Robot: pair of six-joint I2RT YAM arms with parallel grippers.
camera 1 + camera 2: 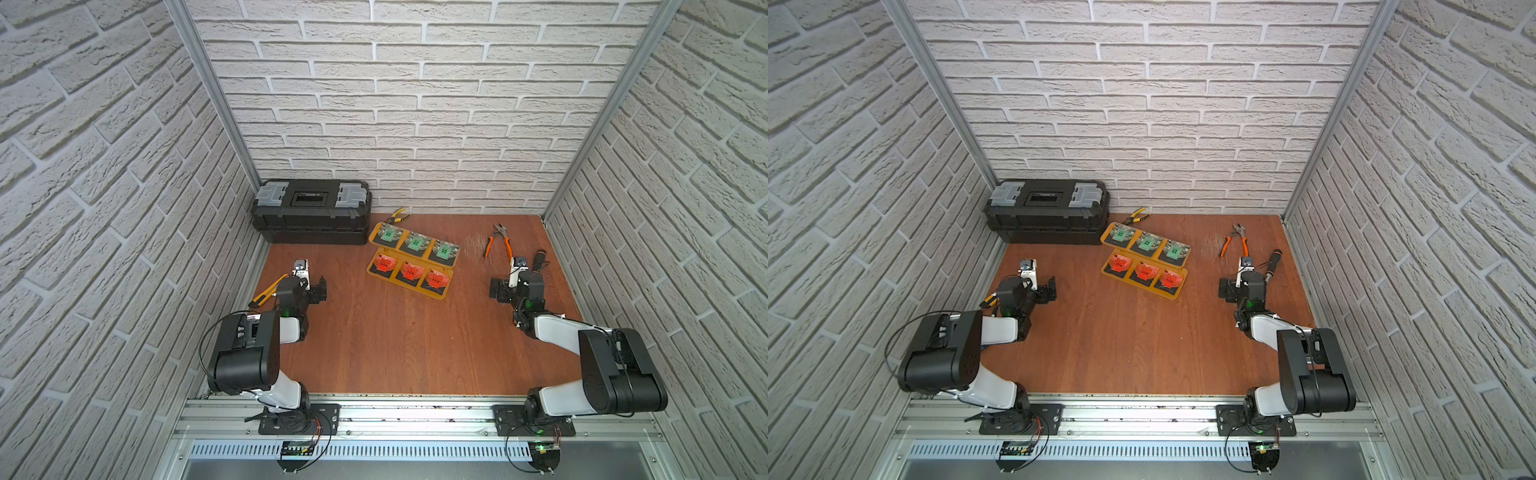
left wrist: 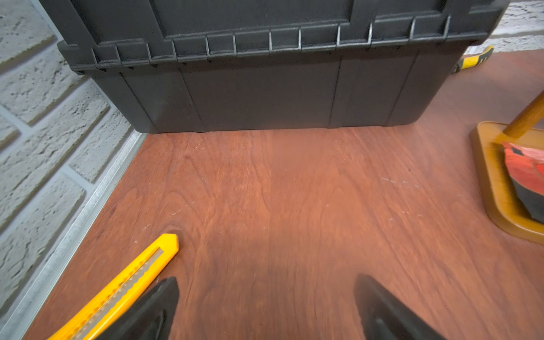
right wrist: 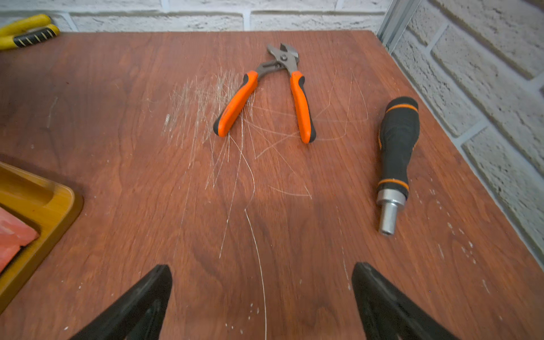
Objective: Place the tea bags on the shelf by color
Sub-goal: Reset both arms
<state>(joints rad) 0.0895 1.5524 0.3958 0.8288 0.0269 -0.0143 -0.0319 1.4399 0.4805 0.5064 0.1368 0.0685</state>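
The yellow-orange shelf stands mid-table in both top views. Three green tea bags lie in a row on its upper, farther board. Three red-orange tea bags lie in a row on its lower, nearer board. My left gripper hovers open over bare wood left of the shelf, with nothing between its fingers. My right gripper is open and empty to the right of the shelf. Each wrist view catches a corner of the shelf with a red tea bag.
A black toolbox sits at the back left. A yellow utility knife lies beside my left gripper. Yellow-handled pliers lie behind the shelf. Orange-handled pliers and a black screwdriver lie ahead of my right gripper.
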